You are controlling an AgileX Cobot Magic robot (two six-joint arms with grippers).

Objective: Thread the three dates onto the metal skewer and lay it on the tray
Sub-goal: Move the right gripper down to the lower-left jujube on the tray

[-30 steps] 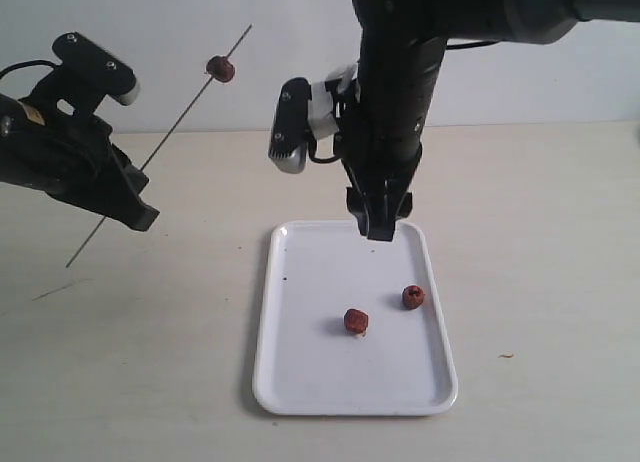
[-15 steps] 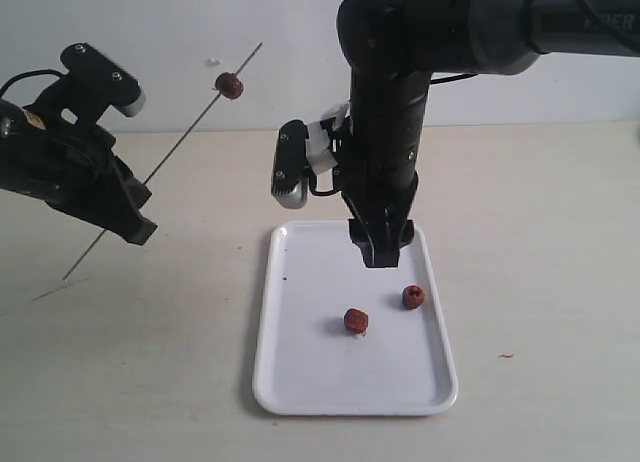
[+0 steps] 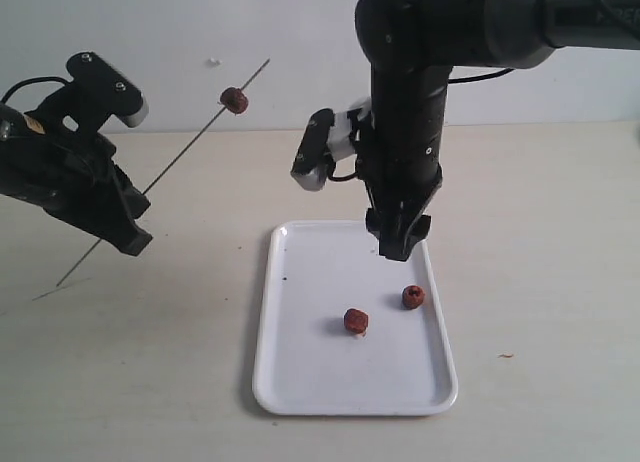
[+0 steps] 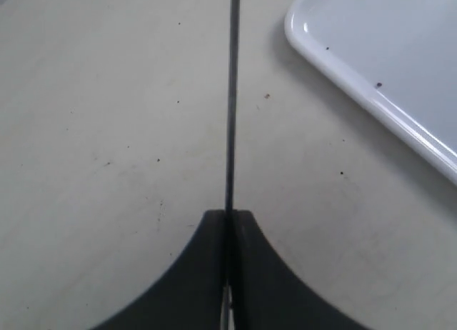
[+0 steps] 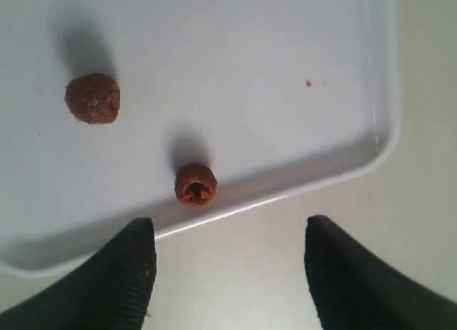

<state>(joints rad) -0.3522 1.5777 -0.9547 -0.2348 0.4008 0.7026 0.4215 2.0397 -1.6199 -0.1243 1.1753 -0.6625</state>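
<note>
left gripper (image 3: 125,237) pinches the skewer (image 3: 180,152), tilted up at upper left, keeping its threaded date (image 3: 235,101) on. right gripper (image 3: 400,244), spread, hangs over the central tray (image 3: 262,362), likely to take a loose date (image 3: 413,297).

The tray (image 3: 310,367) is white, dates (image 3: 356,321) reddish-brown, skewer (image 3: 180,154) seemingly dark grey.

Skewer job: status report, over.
Left gripper shut on skewer; one date threaded. Right gripper open over tray edge; two dates loose on it. Nothing in the way.
</note>
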